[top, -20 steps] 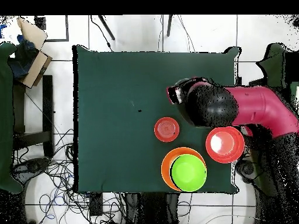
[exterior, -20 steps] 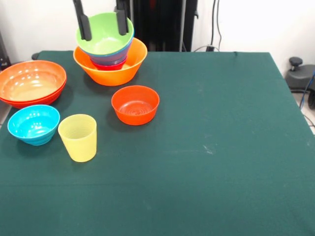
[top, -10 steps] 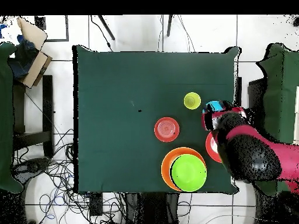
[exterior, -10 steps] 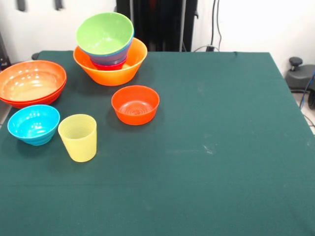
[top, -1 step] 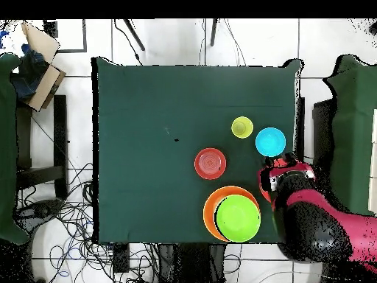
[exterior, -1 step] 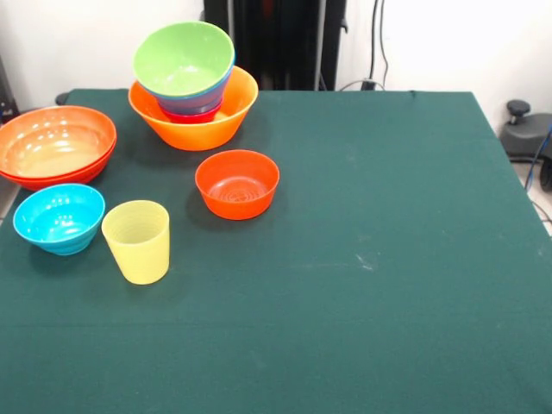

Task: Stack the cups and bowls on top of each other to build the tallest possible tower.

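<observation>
Lime green bowl (top, -1 step: 238,218) tops the tower (top, -1 step: 210,210); small red-orange bowl (top, -1 step: 210,163), cup (top, -1 step: 242,127) and cyan bowl (top, -1 step: 270,141) lie apart; arm (top, -1 step: 316,225) at the table's (top, -1 step: 147,133) edge.

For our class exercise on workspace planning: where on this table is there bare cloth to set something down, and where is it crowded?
The green tablecloth is bare across its right half and along the near edge, from the small red-orange plastic bowl to the right edge. The left side is crowded: nested bowl tower, wide orange bowl, cyan bowl and pale-yellow ridged tumbler.
</observation>
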Motion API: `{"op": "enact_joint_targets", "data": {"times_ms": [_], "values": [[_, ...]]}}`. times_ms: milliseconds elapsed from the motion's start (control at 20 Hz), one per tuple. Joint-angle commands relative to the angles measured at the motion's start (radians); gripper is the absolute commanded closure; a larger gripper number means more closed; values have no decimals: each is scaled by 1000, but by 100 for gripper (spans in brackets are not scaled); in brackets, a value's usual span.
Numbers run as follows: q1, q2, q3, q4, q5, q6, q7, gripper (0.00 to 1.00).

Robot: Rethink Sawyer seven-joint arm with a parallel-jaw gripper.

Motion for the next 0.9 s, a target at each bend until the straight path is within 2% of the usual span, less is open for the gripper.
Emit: {"op": "enact_joint_targets", "data": {"times_ms": [50, 300, 450, 500, 650, 900], "values": [[59, -78, 102, 174, 31, 65, -4, 0], [92, -7, 46, 157, 11, 102, 15, 0], [152, 47, -82, 134, -51, 82, 90, 0], [160, 56, -102, 128, -63, 74, 97, 0], [182, 200, -179, 80, -150, 65, 51, 0], [166, 336, -262, 36, -253, 36, 3, 0]]}}
